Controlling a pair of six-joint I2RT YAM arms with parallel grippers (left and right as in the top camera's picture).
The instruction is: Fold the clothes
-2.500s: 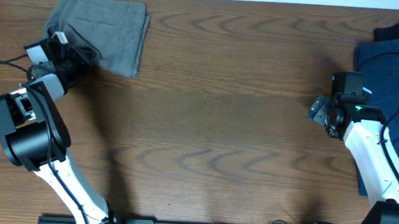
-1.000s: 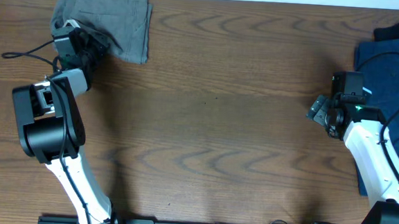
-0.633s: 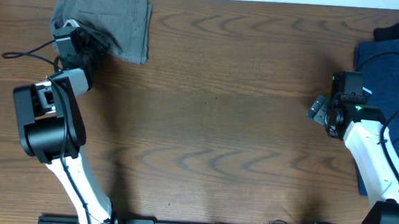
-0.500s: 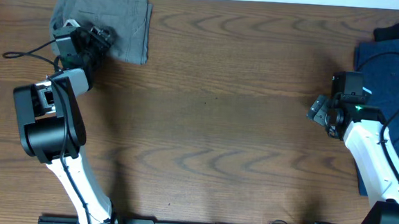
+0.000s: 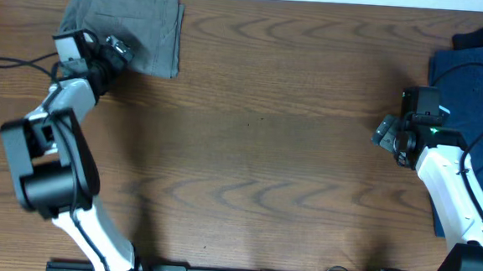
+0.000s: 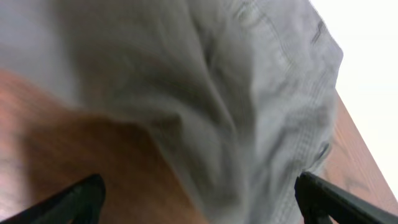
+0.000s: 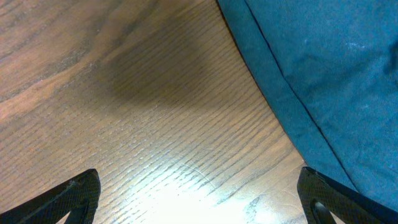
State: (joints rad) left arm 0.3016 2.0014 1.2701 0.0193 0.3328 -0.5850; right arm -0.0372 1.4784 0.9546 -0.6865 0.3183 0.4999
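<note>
The clothes, a pair of grey-khaki shorts (image 5: 139, 24), lie folded in a compact rectangle at the table's far left corner. My left gripper (image 5: 117, 48) sits at the shorts' near-left edge, jaws wide open, holding nothing. In the left wrist view the grey fabric (image 6: 205, 93) covers about half the frame, blurred, with both fingertips spread at the bottom corners and the cloth's edge lying loose between them. My right gripper (image 5: 384, 132) hovers open over bare wood at the right. Its fingertips (image 7: 74, 196) show far apart in the right wrist view.
A dark blue garment (image 5: 476, 74) lies at the table's right edge, under and beside the right arm, and shows as blue cloth (image 7: 323, 74) in the right wrist view. A black cable (image 5: 15, 63) trails left of the left arm. The table's far edge runs just behind the shorts.
The left gripper has opened and let go of the shorts' edge. The left arm's lower links have swung leftward. The shorts stay put. The right arm has not moved.
</note>
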